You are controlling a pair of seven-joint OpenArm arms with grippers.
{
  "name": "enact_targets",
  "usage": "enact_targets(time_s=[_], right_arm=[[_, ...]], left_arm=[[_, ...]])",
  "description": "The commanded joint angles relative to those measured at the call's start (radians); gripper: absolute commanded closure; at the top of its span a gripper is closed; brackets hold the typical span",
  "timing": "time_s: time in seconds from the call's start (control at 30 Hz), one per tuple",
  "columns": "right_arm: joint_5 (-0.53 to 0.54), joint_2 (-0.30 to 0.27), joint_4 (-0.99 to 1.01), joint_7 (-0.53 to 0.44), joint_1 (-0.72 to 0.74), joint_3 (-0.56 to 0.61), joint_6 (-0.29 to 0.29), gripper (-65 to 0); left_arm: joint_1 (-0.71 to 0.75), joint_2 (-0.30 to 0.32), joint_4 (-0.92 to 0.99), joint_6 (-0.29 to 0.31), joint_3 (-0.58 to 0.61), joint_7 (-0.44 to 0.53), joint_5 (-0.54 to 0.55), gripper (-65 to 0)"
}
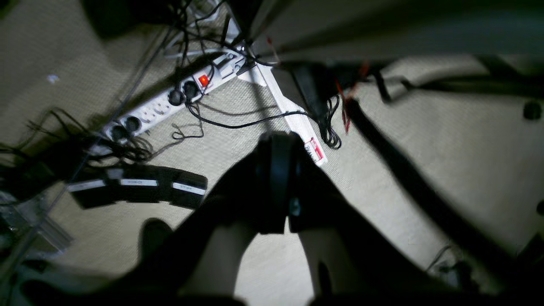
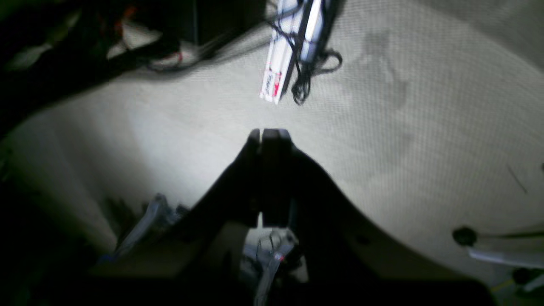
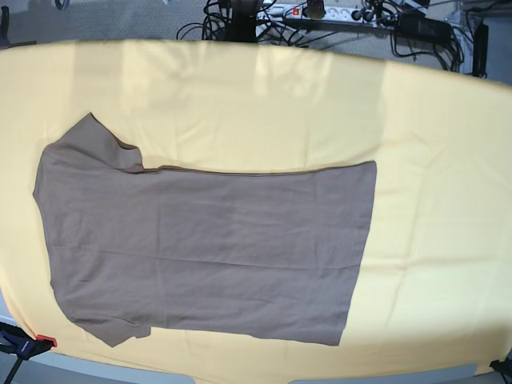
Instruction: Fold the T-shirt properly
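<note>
The taupe-brown T-shirt (image 3: 208,248) lies flat and spread out on the yellow cloth (image 3: 432,160) in the base view, its sleeves at the left and its hem at the right. Neither arm shows in that view. In the left wrist view my left gripper (image 1: 278,140) hangs over the carpeted floor, its dark fingers pressed together with nothing between them. My right gripper (image 2: 270,134) in the right wrist view is likewise shut and empty above the carpet. The T-shirt is out of both wrist views.
A white power strip (image 1: 170,100) with a lit red switch and tangled black cables (image 1: 255,121) lies on the floor below the left gripper. A white bar (image 2: 276,68) with a coiled cable lies ahead of the right gripper. More cables (image 3: 352,16) sit behind the table's far edge.
</note>
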State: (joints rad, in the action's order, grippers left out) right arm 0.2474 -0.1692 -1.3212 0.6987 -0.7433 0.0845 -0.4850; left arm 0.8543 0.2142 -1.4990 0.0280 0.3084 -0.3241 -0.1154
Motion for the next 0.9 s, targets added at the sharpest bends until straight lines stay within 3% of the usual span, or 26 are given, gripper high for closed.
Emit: enact_targets(time_s=[0.0, 0.17, 0.27, 0.4, 0.63, 0.87], right_arm=[[0.024, -0.017, -0.068, 0.019, -0.050, 0.001, -0.014, 0.0], [0.044, -0.097, -0.393, 0.029, -0.256, 0.000, -0.008, 0.0], [0.037, -0.140, -0.582, 0.029, -0.366, 0.000, 0.028, 0.0], [-0.046, -0.183, -0.797, 0.029, -0.486, 0.000, 0.074, 0.0], [-0.226, -0.203, -1.035, 0.032, -0.566, 0.000, 0.158, 0.0], [-0.388, -0.203, -1.035, 0.036, -0.566, -0.003, 0.256, 0.0]], left_arm=[[0.039, 0.018, -0.066, 0.005, 0.004, -0.007, -0.009, 0.0], [0.153, 0.116, -0.327, 0.001, 0.003, -0.126, -0.066, 0.0], [0.214, 0.166, -0.464, 0.001, 0.003, -0.204, -0.116, 0.0], [0.301, 0.209, -0.630, 0.001, 0.002, -0.255, -0.169, 0.0], [0.389, 0.224, -0.852, 0.002, -0.093, -0.261, -0.226, 0.0], [0.377, 0.232, -0.857, 0.006, -0.254, -0.249, -0.215, 0.0]])
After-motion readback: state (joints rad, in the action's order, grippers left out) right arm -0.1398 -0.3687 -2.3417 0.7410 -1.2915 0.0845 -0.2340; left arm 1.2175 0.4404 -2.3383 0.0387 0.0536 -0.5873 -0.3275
